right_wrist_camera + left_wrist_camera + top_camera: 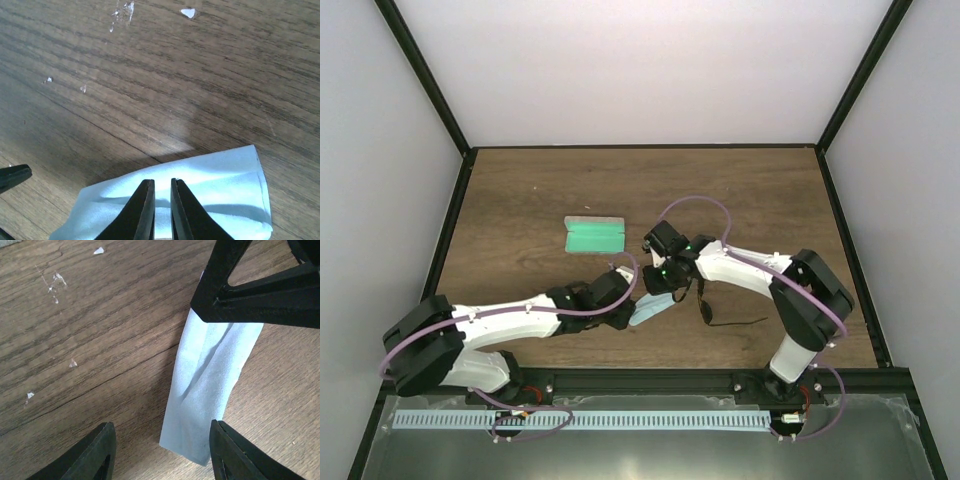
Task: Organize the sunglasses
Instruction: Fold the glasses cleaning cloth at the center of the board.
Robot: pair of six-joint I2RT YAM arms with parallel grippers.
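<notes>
The sunglasses (pixel 704 308) lie on the wooden table right of centre, with one thin temple arm stretched to the right; neither wrist view shows them. A light blue cloth (pixel 657 310) lies just left of them. My right gripper (pixel 657 288) comes down on the cloth's far end, its jaws nearly together but not pinching the cloth (pixel 220 175). My right gripper (pixel 162 187) shows only a narrow gap. My left gripper (pixel 160 452) is open and low over the table, with the cloth's near end (pixel 205 390) between its fingers, close to the right finger (pixel 235 455).
A translucent case with green inside (pixel 595 236) lies open on the table behind and left of both grippers. The right arm's black gripper body (pixel 260 285) fills the upper right of the left wrist view. The enclosure's black frame edges the table.
</notes>
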